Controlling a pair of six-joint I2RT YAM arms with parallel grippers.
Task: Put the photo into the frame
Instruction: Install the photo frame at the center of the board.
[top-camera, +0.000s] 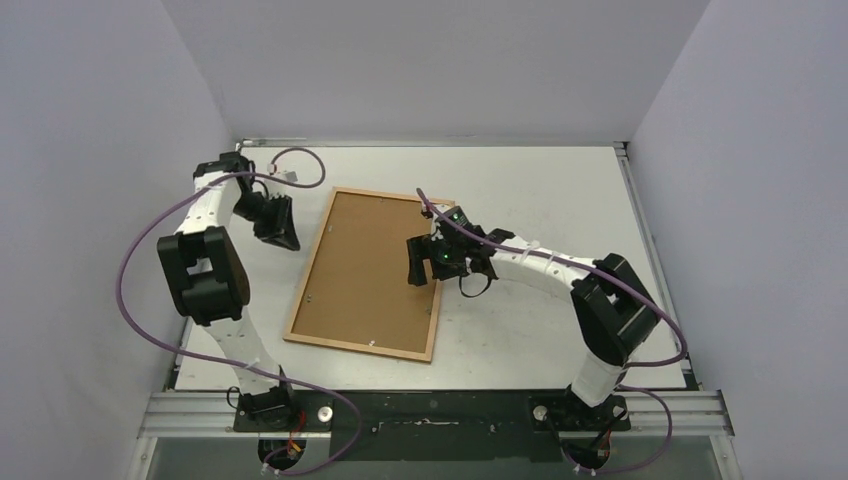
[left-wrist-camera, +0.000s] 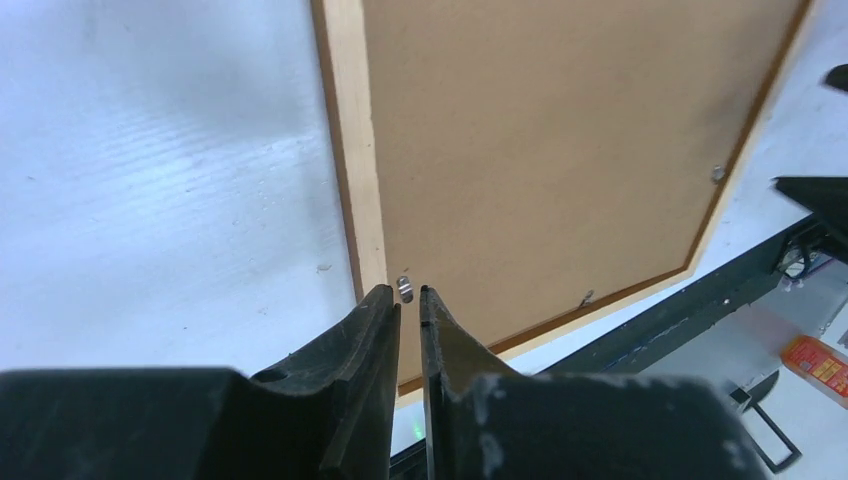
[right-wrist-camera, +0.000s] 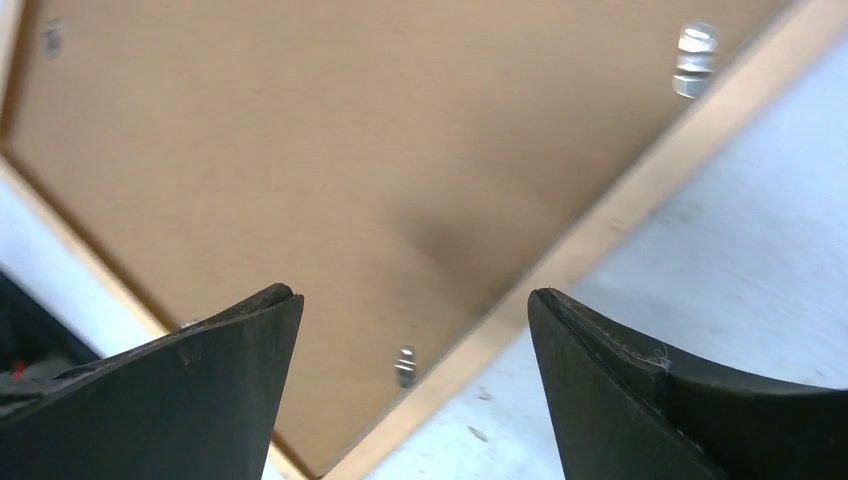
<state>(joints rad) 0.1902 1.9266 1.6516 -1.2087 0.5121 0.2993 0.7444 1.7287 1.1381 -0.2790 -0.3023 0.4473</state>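
The frame (top-camera: 311, 264) lies face down in the middle of the table, its light wooden back rim showing. The brown fibreboard backing sheet (top-camera: 370, 270) sits inside it, with small metal tabs (right-wrist-camera: 405, 365) at the rim. The photo is out of view. My left gripper (top-camera: 283, 238) hovers by the frame's left edge, shut with only a slit between the fingers and nothing in it. In the left wrist view its tips (left-wrist-camera: 408, 291) are just over the rim (left-wrist-camera: 360, 150) by a tab (left-wrist-camera: 404, 289). My right gripper (top-camera: 415, 265) is open and empty above the frame's right edge (right-wrist-camera: 620, 215).
White walls enclose the table on the left, back and right. A black mounting rail (top-camera: 430, 410) runs along the near edge. Purple cables (top-camera: 140, 250) loop from both arms. Bare white tabletop (top-camera: 540, 190) lies right of the frame.
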